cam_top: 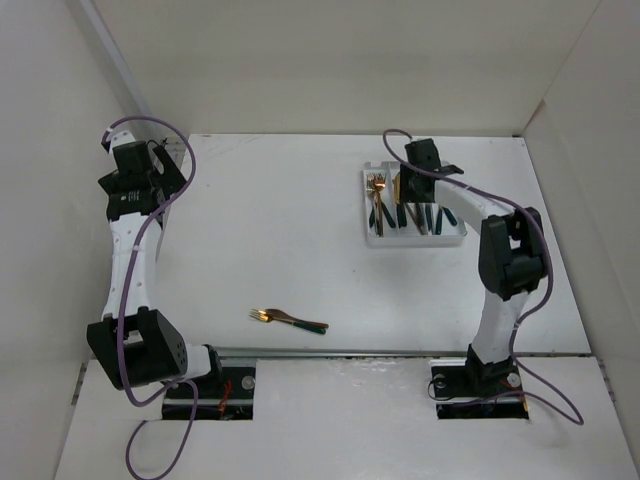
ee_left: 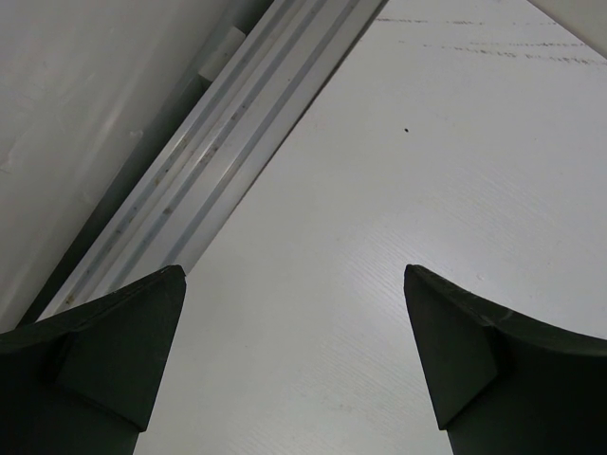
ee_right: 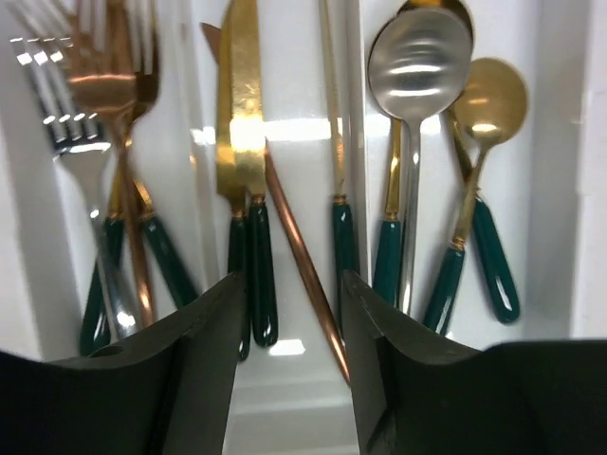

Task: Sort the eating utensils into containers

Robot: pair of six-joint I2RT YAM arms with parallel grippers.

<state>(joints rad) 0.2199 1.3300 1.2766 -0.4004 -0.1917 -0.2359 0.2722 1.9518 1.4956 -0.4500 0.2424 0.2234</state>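
Observation:
The white tray [cam_top: 445, 240] stands at the back right, with three compartments. In the right wrist view it holds forks [ee_right: 104, 104] on the left, gold knives [ee_right: 242, 123] and a copper one [ee_right: 299, 256] in the middle, and spoons [ee_right: 422, 66] on the right, above its near wall [ee_right: 285, 408]. My right gripper [cam_top: 402, 190] hovers open over the middle compartment [ee_right: 291, 284], holding nothing. A gold-headed fork with a dark handle and a copper utensil lie on the table at front centre. My left gripper [cam_top: 158, 162] is open and empty [ee_left: 294, 275] over bare table at the far left.
White walls enclose the table on the left, back and right. An aluminium rail [ee_left: 209, 152] runs along the base of the left wall beside my left gripper. A rail [cam_top: 400, 352] crosses the near table edge in front of the arm bases.

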